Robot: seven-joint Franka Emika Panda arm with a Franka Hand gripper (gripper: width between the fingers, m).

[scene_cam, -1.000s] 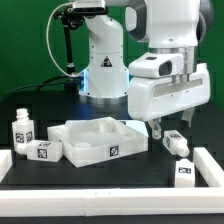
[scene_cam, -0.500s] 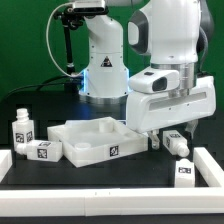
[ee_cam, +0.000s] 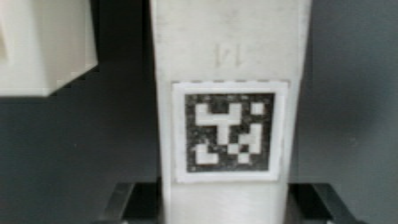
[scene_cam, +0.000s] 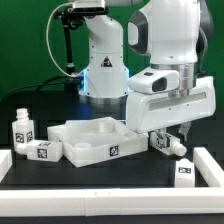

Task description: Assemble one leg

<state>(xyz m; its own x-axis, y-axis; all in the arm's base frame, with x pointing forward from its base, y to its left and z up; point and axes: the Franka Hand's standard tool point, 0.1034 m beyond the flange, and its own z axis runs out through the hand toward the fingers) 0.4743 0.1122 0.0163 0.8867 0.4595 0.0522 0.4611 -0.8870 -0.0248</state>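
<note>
The leg (scene_cam: 172, 144) is a small white peg with a marker tag. It lies on the black table just off the exterior view's right corner of the large white tray-like piece (scene_cam: 95, 142). My gripper (scene_cam: 166, 136) is down over it. In the wrist view the leg (ee_cam: 231, 90) fills the middle, tag facing the camera. The dark fingers (ee_cam: 139, 203) are at both its sides, and the gripper is closing on the leg. The leg rests on the table.
Two more white pegs (scene_cam: 22, 130) (scene_cam: 41, 151) are at the exterior view's left, and another (scene_cam: 184, 173) at the front right. A low white wall (scene_cam: 100, 183) borders the table. The robot base (scene_cam: 103, 70) stands behind.
My gripper has come down from above the table onto the leg. In the last half second the leg has shifted slightly toward the tray-like piece.
</note>
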